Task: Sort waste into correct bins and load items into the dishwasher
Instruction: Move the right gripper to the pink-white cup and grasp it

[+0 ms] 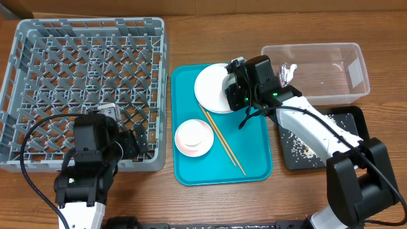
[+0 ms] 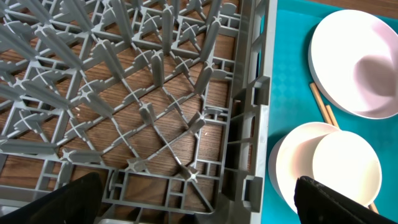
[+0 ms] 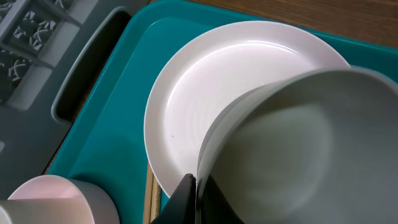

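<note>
White bowl (image 3: 298, 137) pinched by R end effector (image 3: 196, 198) over plate (image 3: 199, 87); L end effector (image 2: 199, 202) wide

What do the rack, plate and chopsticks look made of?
Rack: grey moulded plastic, matte, judging by its uniform lattice of pegs. Plate: white, smooth and glossy, with soft highlights; ceramic or melamine, can't tell. Chopsticks: thin, tan, matte sticks, likely wood or bamboo.
</note>
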Controlling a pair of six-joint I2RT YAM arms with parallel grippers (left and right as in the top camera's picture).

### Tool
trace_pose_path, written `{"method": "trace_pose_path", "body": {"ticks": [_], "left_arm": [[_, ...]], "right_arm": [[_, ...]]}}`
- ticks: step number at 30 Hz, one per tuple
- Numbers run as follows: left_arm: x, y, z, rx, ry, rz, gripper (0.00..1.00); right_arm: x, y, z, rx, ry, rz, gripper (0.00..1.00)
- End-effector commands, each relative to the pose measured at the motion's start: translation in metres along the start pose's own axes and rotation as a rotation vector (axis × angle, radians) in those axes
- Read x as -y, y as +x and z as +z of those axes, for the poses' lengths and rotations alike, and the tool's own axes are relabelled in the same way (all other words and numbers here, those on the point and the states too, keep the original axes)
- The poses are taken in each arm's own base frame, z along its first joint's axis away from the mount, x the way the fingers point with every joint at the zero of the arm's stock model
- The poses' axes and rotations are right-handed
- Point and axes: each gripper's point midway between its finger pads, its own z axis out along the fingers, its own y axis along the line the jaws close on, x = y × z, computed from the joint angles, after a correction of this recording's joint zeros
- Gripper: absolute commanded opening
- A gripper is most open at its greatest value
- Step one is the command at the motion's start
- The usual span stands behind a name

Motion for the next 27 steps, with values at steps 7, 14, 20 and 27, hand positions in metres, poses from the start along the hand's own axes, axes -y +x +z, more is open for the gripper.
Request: {"method": "trace_pose_path", "body": {"ticks": [7, 14, 20, 27], "left_arm": [[0.003, -0.008, -0.005, 0.021, 0.006, 0.000, 1.00], [0.003, -0.008, -0.005, 0.021, 0.006, 0.000, 1.00], [0.003, -0.008, -0.005, 0.022, 0.006, 0.000, 1.00], [0.003, -0.009, -0.005, 0.025, 0.007, -0.001, 1.00]], "right_arm": [[-0.018, -0.010, -0.002, 0.020, -0.090, -0.020, 0.44], [-0.036, -0.023, -0.034, 0.051, -0.138, -0.002, 0.49], [-0.051, -0.014, -0.070, 0.000, -0.159, 0.095, 0.45], [-0.080, 0.022, -0.069, -0.154, -0.207, 0.149, 0.42]]}}
